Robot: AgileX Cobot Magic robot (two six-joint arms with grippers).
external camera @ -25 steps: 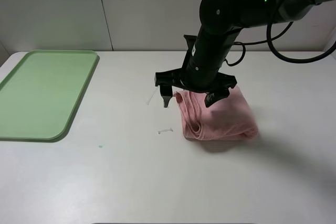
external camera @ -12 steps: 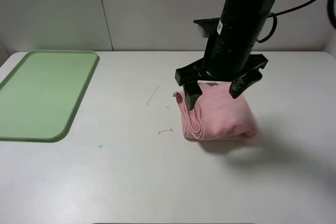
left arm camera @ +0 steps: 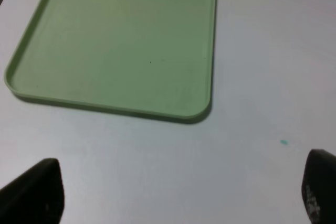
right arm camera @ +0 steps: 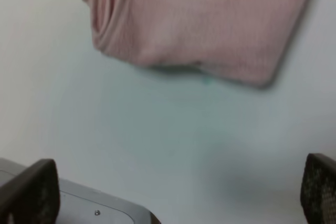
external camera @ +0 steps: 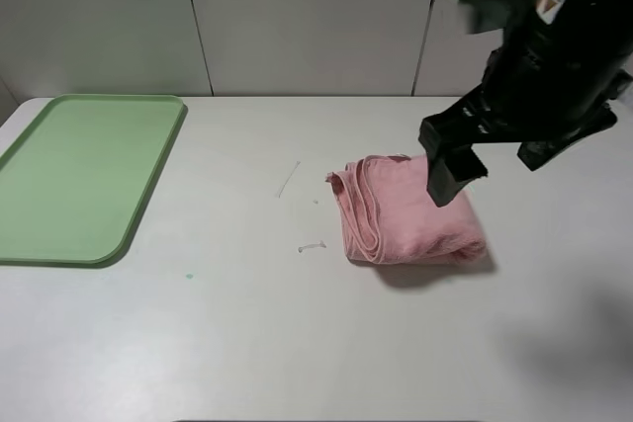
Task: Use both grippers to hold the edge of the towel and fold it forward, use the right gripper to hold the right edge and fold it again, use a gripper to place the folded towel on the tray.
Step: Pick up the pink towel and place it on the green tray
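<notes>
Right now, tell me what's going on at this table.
A folded pink terry towel lies on the white table, held by nothing. The black right gripper hangs open in the air by its right side, clear of it. The left gripper is open too, over bare table near the light green plastic tray. The folding looks done; the towel is not yet on the tray.
</notes>
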